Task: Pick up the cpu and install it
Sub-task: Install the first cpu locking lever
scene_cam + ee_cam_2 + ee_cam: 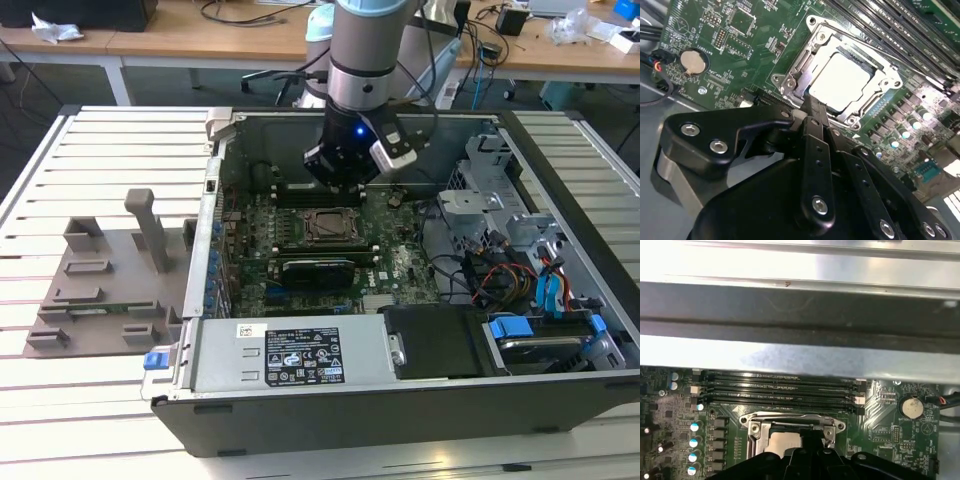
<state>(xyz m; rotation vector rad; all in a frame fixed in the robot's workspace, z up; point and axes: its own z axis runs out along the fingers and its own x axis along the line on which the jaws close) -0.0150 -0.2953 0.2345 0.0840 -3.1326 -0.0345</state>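
The cpu [842,82] is a pale silver square lying flat inside the metal socket frame [890,75] on the green motherboard [390,265]; it also shows in the first wrist view [782,442]. My gripper [342,185] hangs just above the socket's edge, inside the open computer case. In the second wrist view its black fingers [812,125] come together into one narrow tip [811,102] at the cpu's near edge, shut with nothing held between them. The gripper [812,436] hides part of the cpu in the first wrist view.
Memory slots [780,387] run beside the socket, with the case wall [800,305] beyond. A coin battery [692,61] sits on the board. A power supply [290,355], cables and blue-tabbed drive bays [540,290] fill the case. A grey fixture tray [100,280] lies at the exterior view's left.
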